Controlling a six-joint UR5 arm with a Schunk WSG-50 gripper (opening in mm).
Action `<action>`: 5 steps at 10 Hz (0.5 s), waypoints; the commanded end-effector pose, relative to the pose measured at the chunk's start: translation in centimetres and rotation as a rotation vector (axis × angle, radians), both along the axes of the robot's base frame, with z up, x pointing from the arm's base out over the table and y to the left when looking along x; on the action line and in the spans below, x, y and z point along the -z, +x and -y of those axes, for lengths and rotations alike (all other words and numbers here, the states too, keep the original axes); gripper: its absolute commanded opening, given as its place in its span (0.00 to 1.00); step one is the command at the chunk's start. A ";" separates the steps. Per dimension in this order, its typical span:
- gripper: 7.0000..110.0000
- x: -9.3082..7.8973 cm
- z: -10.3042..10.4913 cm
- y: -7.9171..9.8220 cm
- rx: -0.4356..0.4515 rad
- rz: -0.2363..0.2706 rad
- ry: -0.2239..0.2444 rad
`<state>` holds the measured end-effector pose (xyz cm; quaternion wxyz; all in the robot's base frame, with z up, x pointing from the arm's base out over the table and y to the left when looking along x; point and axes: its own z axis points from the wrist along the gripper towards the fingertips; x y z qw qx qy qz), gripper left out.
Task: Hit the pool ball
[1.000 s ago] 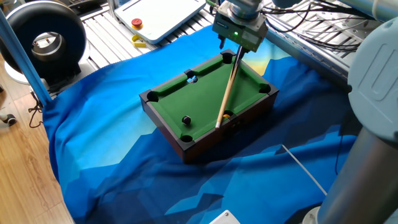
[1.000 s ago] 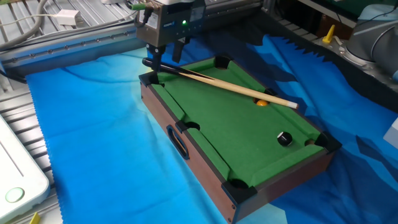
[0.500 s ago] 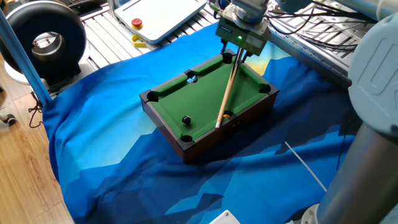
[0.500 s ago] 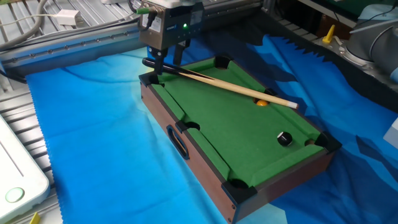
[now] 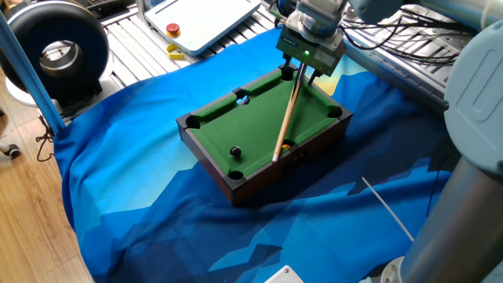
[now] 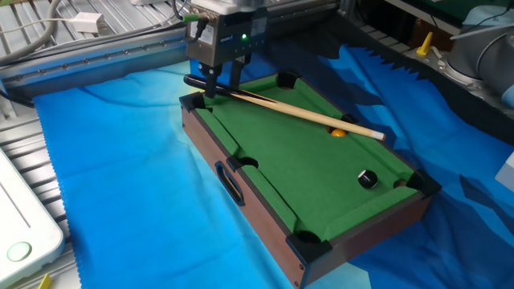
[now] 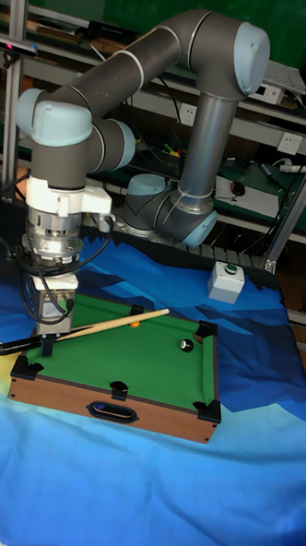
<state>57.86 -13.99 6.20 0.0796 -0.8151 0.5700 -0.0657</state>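
Observation:
The pool ball [image 5: 235, 151] [image 6: 367, 178] [image 7: 185, 345] is tiny, glossy and black, and rests on the felt of the miniature green pool table [image 5: 228, 130] near a corner pocket. A wooden cue stick [image 5: 286, 118] [image 6: 297, 110] [image 7: 95, 330] lies diagonally across the table, its tip beside an orange ball [image 6: 339, 133]. My gripper [image 5: 303, 72] [image 6: 220, 79] [image 7: 52, 336] hangs over the cue's dark butt end at the opposite corner. Its fingers are apart on either side of the stick, so it is open. It is far from the black ball.
The orange ball [image 5: 244, 99] sits by a side pocket. The table stands on blue cloth [image 5: 157, 204]. A white box [image 7: 225, 282] lies behind it, a black tyre-like ring [image 5: 55, 51] and a white tray [image 5: 200, 20] off the cloth, and metal rails [image 6: 96, 56] beside it.
The gripper has shifted a little along the table's end rail, away from the corner. The cue stick and all the balls have stayed where they were.

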 end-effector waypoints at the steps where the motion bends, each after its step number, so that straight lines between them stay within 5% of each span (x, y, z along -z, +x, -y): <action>1: 0.57 0.4 -0.1 0.0 0.036 0.010 0.005; 5: 0.57 -1.8 -0.9 0.0 0.029 -0.011 -0.006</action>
